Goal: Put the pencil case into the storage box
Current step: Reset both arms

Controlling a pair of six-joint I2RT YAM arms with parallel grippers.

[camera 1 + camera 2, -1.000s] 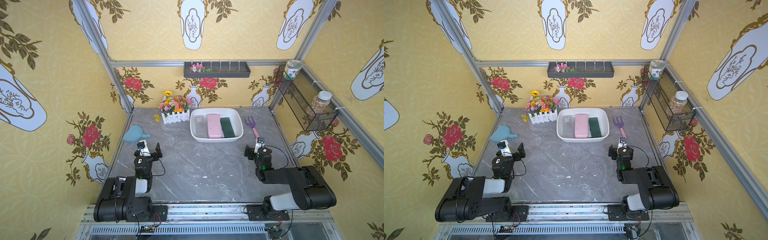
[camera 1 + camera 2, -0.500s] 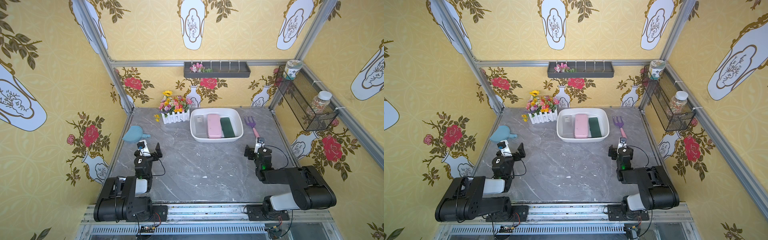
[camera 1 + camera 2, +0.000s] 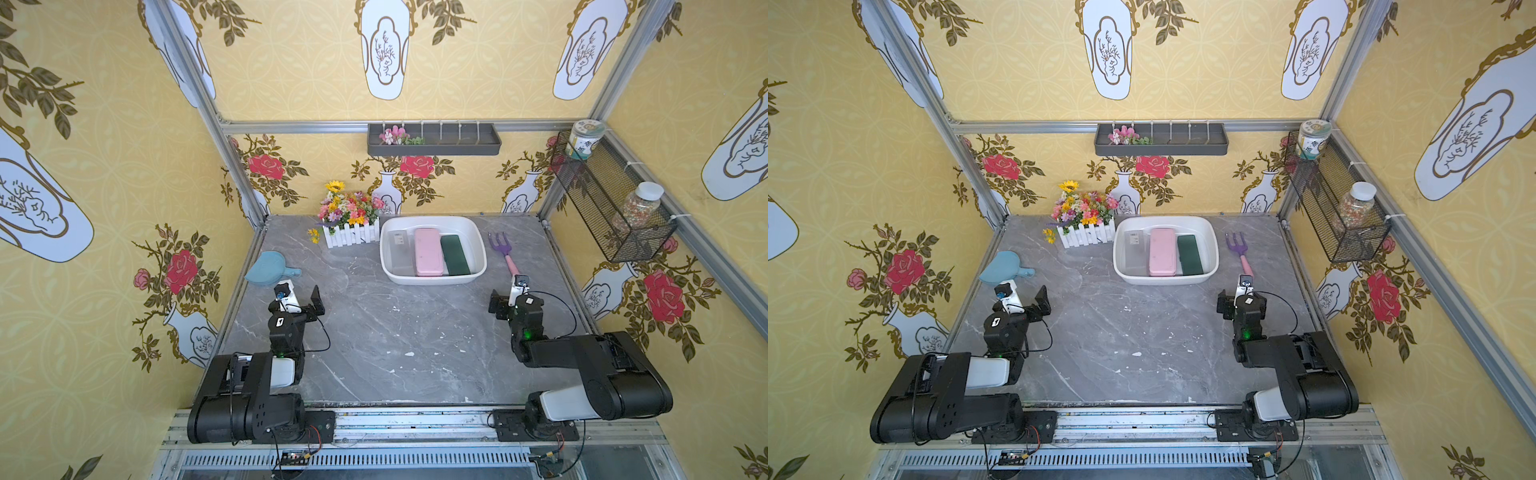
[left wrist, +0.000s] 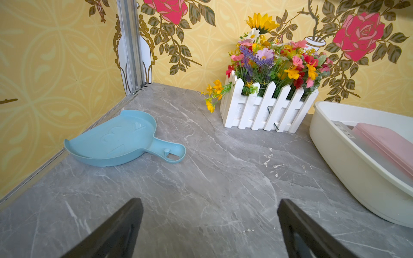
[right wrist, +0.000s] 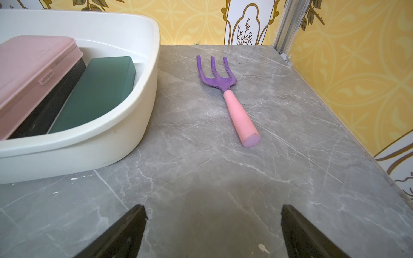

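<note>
Fingers of the left gripper spread wide, nothing between them; fingers of the right gripper likewise wide apart and empty. Both arms sit folded low at the near edge of the grey marble-look tabletop. Mid-table, by the left wall: flat light-blue plastic dustpan. Mid-table right: purple three-pronged plastic rake with pink handle, ahead of the right gripper. Further back, centre: glossy white rounded-rectangular plastic storage box, rake beside it, not touching. Inside, side by side lengthwise: frosted translucent flat pencil case, pink hard-plastic pencil case, dark green slim pencil case. Right wrist view shows a dark edge under the pink one; own base or another item, cannot tell. No case lies loose on the table. Farthest: white picket-fence planter of mixed artificial flowers, just beside the box.

Judgement: placing looks done, step in hand is the parked end pose. Doing it well means keeping both arms low and clear, jaws apart, no sweep toward the rake handle or the box wall. Against the frames a second and half a second earlier: no difference; arms, jaws, cases and clutter all in the same spots.
</note>
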